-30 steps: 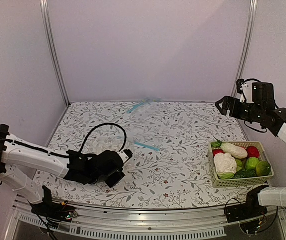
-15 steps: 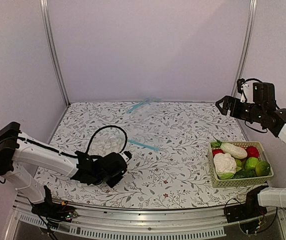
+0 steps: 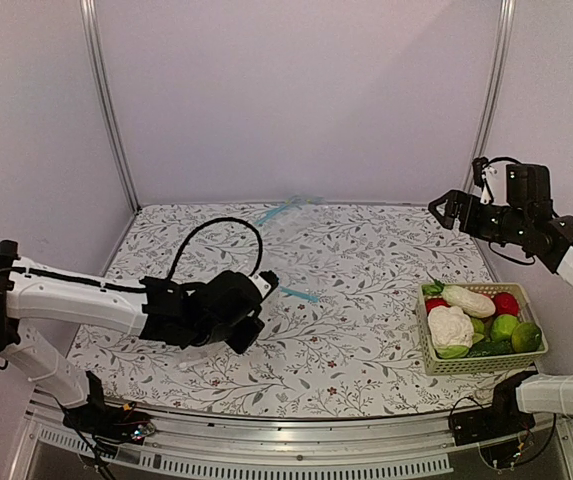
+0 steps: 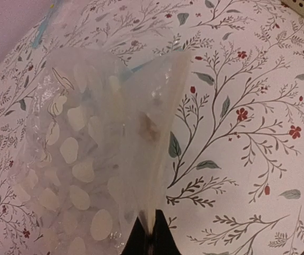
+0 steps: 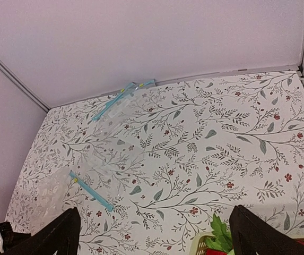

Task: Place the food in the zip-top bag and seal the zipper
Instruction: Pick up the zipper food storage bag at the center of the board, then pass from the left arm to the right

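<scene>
The zip-top bag [image 4: 83,159], clear with white dots, rises in a fold from the floral table. My left gripper [image 4: 153,234] is shut on that fold's near edge. The top view shows this gripper [image 3: 262,290] at the table's left-centre, with the zipper [image 3: 298,294] just to its right as a light-blue strip. The food lies in a basket [image 3: 481,366] at the right: cauliflower [image 3: 450,325], radish [image 3: 469,300], green fruit [image 3: 504,326]. High above the back right of the table, my right gripper [image 3: 449,210] stands open and empty. Its wrist view shows the zipper [image 5: 90,192].
A second, undotted clear bag [image 5: 117,114] with its own blue strip [image 5: 121,94] lies near the back wall. Red fruits [image 3: 506,302] and a dark green cucumber [image 3: 486,349] share the basket. Metal frame posts stand at the back corners.
My left gripper has closed on the dotted bag's edge and moved right, gathering the bag up into a fold. The right arm has held still.
</scene>
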Controlling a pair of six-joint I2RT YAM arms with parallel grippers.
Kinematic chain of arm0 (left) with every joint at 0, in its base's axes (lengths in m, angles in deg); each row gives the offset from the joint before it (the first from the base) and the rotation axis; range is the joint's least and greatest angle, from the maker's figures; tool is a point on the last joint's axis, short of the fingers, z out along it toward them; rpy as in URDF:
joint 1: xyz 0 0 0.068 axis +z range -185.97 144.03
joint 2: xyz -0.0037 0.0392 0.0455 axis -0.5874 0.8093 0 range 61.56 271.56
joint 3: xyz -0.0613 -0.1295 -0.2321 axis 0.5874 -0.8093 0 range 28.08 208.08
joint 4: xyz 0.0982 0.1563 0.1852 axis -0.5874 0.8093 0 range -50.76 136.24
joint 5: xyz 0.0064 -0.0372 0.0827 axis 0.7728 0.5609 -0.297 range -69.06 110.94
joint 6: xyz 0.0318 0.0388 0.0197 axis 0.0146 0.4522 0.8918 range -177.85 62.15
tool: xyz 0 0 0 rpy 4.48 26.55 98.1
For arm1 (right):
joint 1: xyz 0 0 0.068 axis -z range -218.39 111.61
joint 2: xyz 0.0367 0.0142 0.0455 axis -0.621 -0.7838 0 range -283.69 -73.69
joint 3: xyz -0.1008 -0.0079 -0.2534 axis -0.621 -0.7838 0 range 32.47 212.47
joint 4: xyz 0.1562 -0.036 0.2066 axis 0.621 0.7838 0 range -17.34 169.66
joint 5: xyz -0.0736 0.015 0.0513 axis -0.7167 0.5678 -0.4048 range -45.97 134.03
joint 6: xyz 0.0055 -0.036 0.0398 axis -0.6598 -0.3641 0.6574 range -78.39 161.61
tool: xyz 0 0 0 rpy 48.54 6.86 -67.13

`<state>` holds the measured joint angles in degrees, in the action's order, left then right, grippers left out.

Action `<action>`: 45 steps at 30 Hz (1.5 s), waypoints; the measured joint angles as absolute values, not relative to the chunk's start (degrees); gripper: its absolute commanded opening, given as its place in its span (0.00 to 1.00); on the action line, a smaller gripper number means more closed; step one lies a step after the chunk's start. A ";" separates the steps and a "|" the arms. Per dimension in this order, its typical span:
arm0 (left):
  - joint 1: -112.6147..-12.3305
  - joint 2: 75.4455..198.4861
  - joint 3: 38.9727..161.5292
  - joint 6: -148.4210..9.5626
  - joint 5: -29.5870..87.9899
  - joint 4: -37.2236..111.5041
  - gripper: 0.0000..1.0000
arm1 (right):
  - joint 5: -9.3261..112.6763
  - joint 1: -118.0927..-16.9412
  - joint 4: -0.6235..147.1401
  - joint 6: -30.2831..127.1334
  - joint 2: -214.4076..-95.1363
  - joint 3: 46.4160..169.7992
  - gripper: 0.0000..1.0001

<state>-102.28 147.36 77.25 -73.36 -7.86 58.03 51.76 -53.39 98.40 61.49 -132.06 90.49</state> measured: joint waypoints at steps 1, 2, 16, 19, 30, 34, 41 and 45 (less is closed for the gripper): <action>-102.25 146.97 78.71 -73.47 -6.96 58.23 0.00 | 52.50 -53.39 98.36 62.06 -132.19 90.62 0.99; -102.19 146.68 80.31 -73.62 -5.87 58.38 0.00 | 53.40 -53.42 98.33 62.71 -132.28 90.71 0.99; -98.36 150.11 93.75 -80.61 24.49 53.44 0.00 | 64.87 -66.79 93.55 68.66 -132.56 88.85 0.93; -96.99 150.11 93.90 -81.60 32.86 51.28 0.00 | 67.78 -70.64 92.08 68.31 -133.70 88.96 0.89; -92.83 151.62 94.47 -84.46 54.13 48.43 0.00 | 78.51 -78.66 93.09 62.56 -143.64 95.67 0.62; -92.79 151.71 94.47 -85.09 56.69 47.82 0.00 | 80.68 -80.24 93.24 60.92 -145.50 96.85 0.56; -91.63 151.71 94.47 -86.45 58.72 46.27 0.00 | 83.58 -81.24 94.12 59.96 -147.49 96.85 0.43; -91.26 151.71 94.47 -87.00 59.48 45.92 0.00 | 84.24 -81.48 94.27 59.65 -147.82 96.85 0.21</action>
<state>-91.26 151.71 94.47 -87.00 59.48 45.92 84.24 -81.48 94.27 59.65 -147.82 96.85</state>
